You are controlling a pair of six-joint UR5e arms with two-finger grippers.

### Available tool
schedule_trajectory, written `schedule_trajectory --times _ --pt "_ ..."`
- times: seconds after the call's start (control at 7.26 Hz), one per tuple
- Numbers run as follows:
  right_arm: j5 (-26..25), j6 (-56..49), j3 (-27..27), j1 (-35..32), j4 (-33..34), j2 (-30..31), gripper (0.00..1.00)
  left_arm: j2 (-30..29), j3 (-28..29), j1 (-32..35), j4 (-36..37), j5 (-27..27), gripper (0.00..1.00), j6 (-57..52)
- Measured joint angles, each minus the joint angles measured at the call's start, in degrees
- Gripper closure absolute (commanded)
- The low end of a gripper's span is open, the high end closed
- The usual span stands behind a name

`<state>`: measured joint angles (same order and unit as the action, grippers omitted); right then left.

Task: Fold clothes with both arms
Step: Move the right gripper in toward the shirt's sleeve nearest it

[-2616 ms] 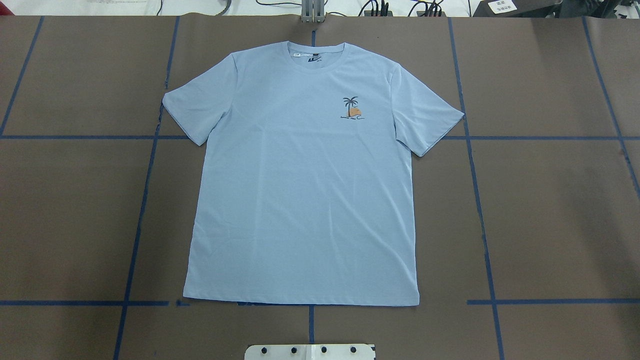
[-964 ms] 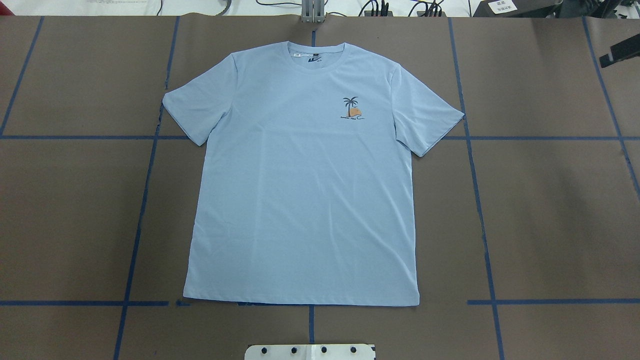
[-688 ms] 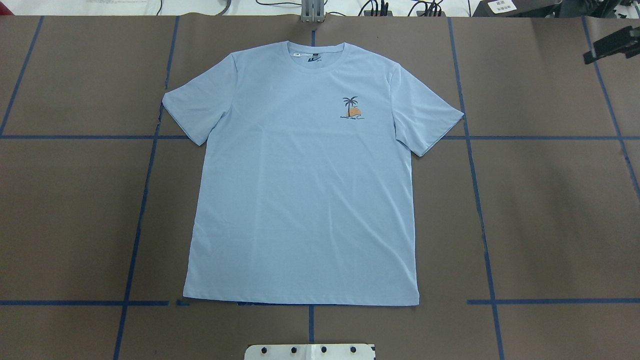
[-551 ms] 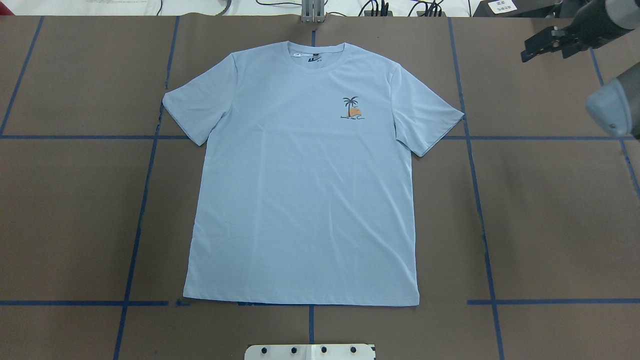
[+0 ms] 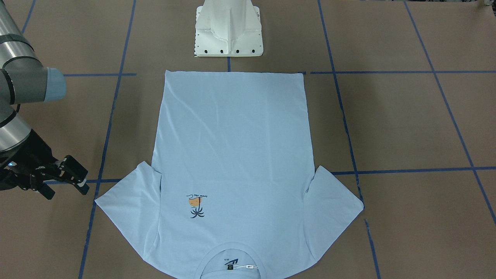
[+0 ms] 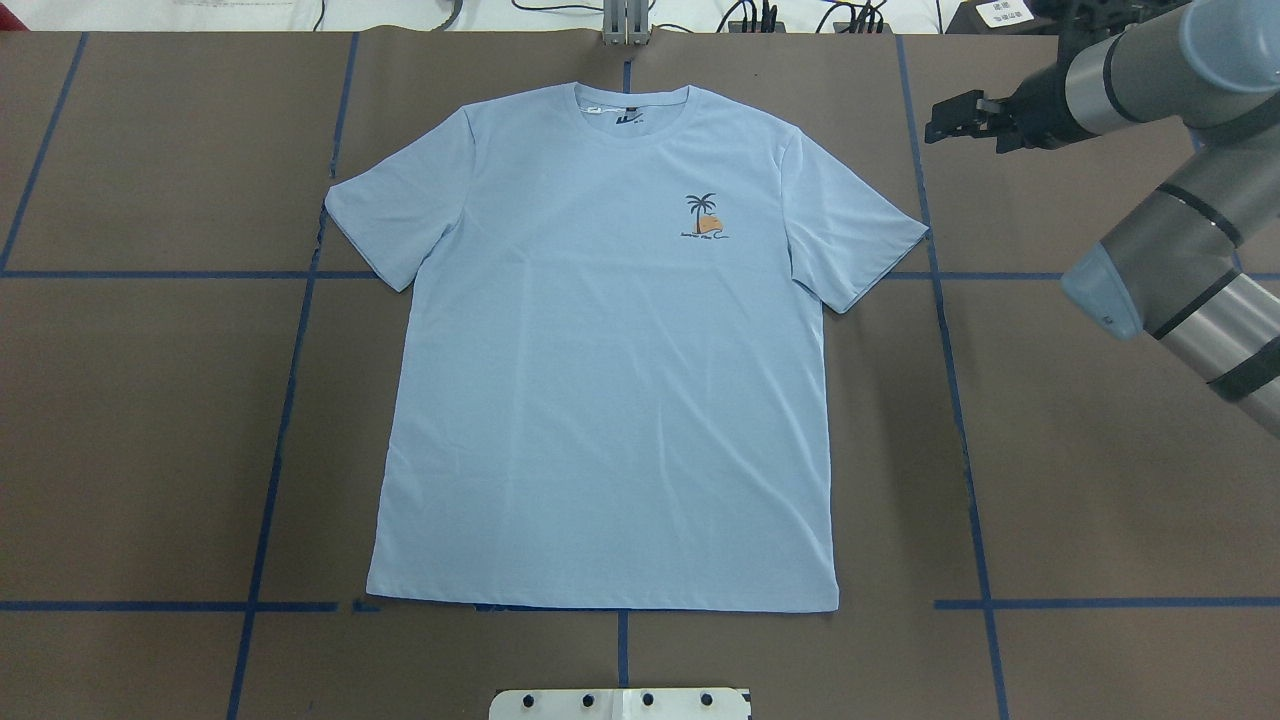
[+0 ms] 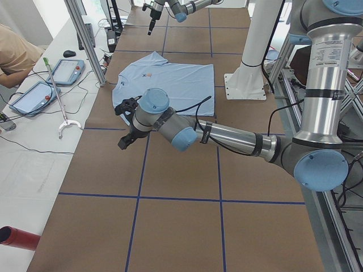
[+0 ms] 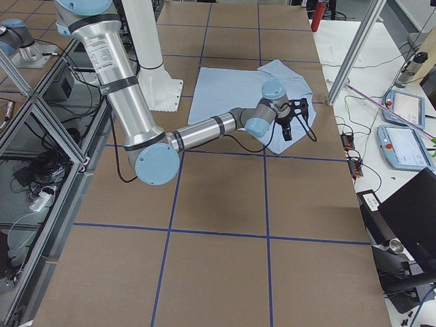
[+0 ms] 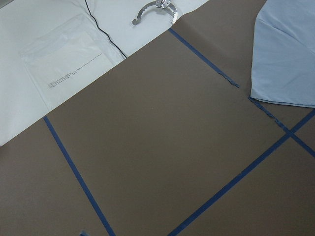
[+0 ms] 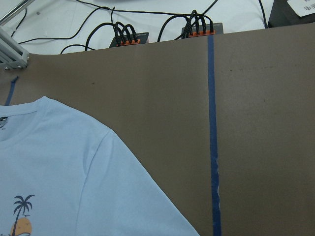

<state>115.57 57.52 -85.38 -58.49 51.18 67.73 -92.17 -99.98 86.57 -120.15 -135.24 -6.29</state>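
The light blue T-shirt [image 6: 600, 400] lies flat, front up, collar [image 6: 632, 98] at the far side, palm-tree print [image 6: 705, 217] on the chest. My right gripper [image 6: 940, 118] is open and empty. It hovers over bare table beyond the view-right sleeve [image 6: 860, 230], apart from it; in the front-facing view it [image 5: 66, 189] is just left of that sleeve. The right wrist view shows the shirt's shoulder [image 10: 59, 177]. My left gripper [image 7: 126, 122] shows only in the left side view, over bare table short of the shirt; I cannot tell whether it is open. The left wrist view shows a sleeve [image 9: 290, 54].
The white pedestal base [image 5: 228, 29] stands at the near hem. Blue tape lines [image 6: 950, 330] cross the brown table cover. Cable plugs [image 10: 128, 35] sit at the far edge. Teach pendants [image 7: 68, 71] and a person [image 7: 17, 54] are beside the table.
My right arm has come in from the right edge, and its gripper has moved left toward the shirt's sleeve. The shirt has not moved.
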Motion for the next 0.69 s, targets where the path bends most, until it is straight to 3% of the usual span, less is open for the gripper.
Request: schedule_trajectory --times 0.28,0.55,0.69 --pt "-6.4 -2.6 0.8 4.6 3.2 0.0 0.13 0.1 0.0 0.0 0.0 0.0 0.00 0.0" --pt "-9.6 -3.2 3.4 7.8 3.7 -0.1 0.32 0.3 0.0 0.0 0.0 0.0 0.00 -0.1" --pt "-10.7 -3.2 4.6 8.6 3.8 0.0 0.34 0.4 -0.1 0.0 0.0 0.0 0.00 -0.1"
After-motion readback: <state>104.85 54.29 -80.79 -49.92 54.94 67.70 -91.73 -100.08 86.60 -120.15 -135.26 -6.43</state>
